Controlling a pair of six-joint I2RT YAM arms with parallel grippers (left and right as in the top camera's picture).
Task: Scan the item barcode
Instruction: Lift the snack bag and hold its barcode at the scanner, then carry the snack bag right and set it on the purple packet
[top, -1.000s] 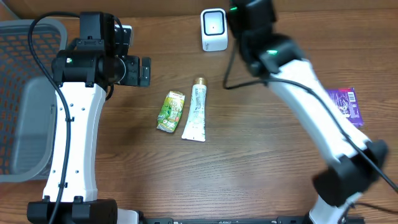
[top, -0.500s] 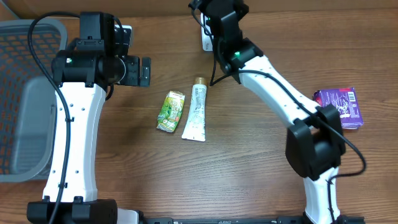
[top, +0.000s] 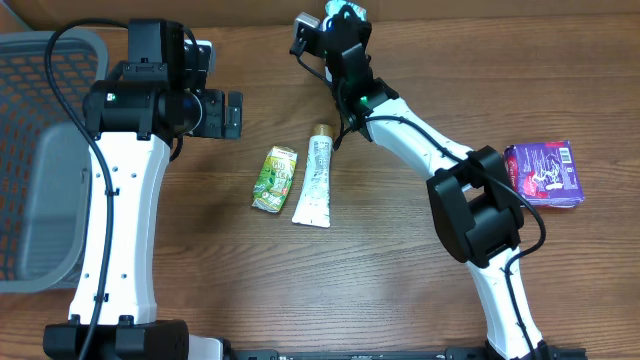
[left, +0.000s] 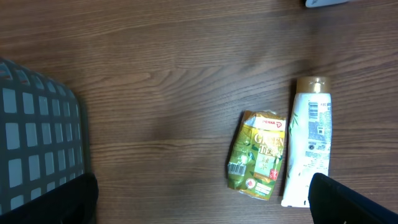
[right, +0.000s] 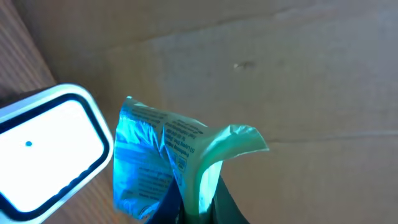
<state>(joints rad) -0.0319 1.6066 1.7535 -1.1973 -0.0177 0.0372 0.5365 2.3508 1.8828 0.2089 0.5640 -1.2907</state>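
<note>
My right gripper (right: 199, 202) is shut on a crumpled blue-green packet (right: 158, 155), pinched at its lower edge and standing up from the jaws. In the right wrist view the white scanner (right: 46, 155), with a blue dot on its face, sits just left of the packet. Overhead, the right gripper (top: 335, 22) is at the back middle of the table, and the arm hides the scanner. My left gripper (top: 226, 113) hangs open and empty above the table, left of a green packet (top: 275, 178) and a white tube (top: 316, 175).
A grey mesh basket (top: 40, 150) stands at the left edge and shows in the left wrist view too, as basket (left: 37, 149). A purple packet (top: 545, 172) lies at the far right. A cardboard wall runs along the back. The green packet (left: 258, 154) shows a barcode at its lower left.
The right arm has swung left across the back, carrying the packet from right of the scanner to over it. The purple packet came more fully into view. The left arm has not moved.
</note>
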